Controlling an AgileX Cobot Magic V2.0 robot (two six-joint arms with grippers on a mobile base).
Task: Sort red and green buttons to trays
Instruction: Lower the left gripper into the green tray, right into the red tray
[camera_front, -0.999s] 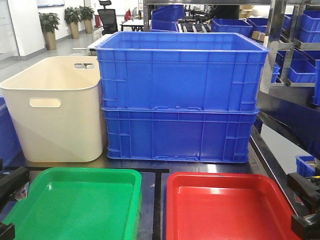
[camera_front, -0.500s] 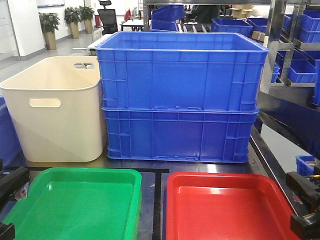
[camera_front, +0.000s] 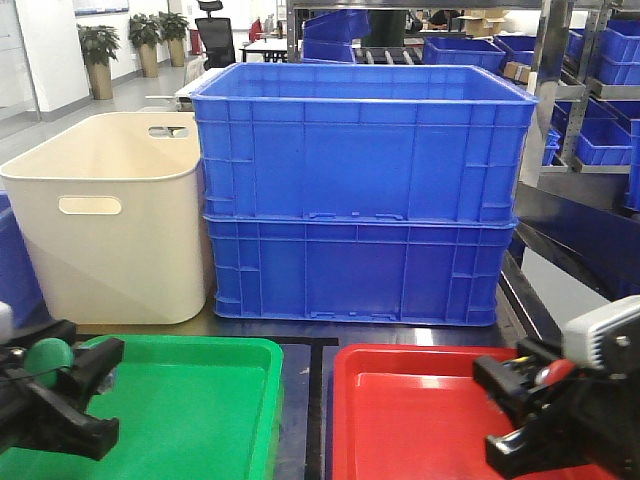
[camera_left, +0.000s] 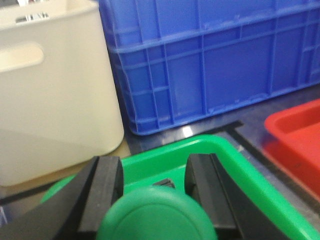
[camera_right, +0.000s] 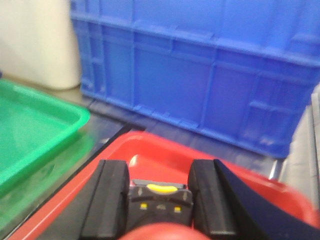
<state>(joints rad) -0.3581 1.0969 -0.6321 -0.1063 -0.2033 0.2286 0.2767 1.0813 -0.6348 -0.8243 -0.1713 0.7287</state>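
Both buttons are in hand, neither yet delivered. The left gripper (camera_left: 152, 176) is clamped on the green-capped button (camera_left: 155, 216) over the green tray (camera_front: 215, 346), which lies in front of the left end of the stacked blue crates (camera_front: 360, 140). The right gripper (camera_right: 159, 196) pinches the dark red-and-yellow button (camera_right: 160, 202) over the red tray (camera_front: 430, 352), in front of the crates' right half. Release into each tray looks like all that remains. The near ends of both trays are cut off, so any buttons already there go unseen. How high each button sits above its tray floor cannot be judged, and the right wrist view is blurred.
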